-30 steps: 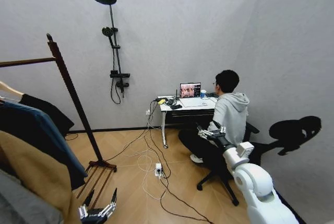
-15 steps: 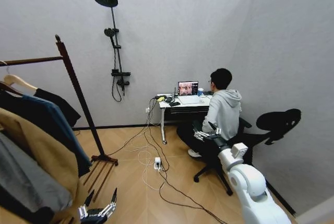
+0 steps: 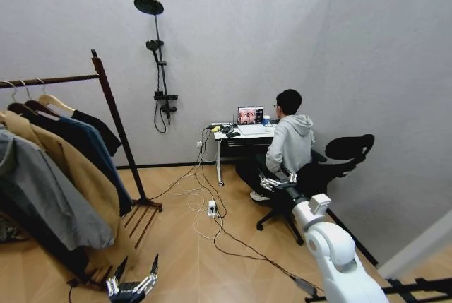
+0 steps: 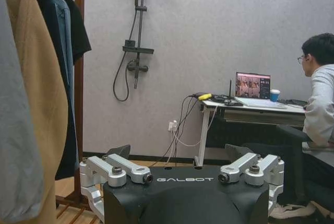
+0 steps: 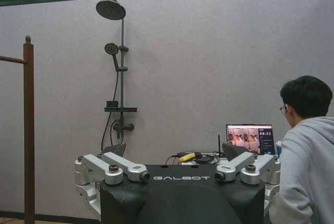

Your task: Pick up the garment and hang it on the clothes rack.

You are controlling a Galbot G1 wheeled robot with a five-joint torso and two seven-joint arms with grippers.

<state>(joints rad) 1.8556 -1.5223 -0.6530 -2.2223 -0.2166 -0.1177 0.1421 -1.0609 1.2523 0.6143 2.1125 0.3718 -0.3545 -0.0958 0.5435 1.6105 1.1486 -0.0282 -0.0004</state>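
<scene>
While both arms hang free, the black jacket (image 3: 95, 130) hangs on the clothes rack (image 3: 116, 126).
Left gripper (image 3: 132, 280) low, splayed wide; right gripper (image 3: 277, 180) raised, splayed too, each grasping nothing.

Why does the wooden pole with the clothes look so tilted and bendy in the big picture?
In the head view the wide lens stretches the edges, so the clothes rack leans; in the left wrist view its upright stands straight, and likewise in the right wrist view. The lighting is soft and even, without glare.
</scene>
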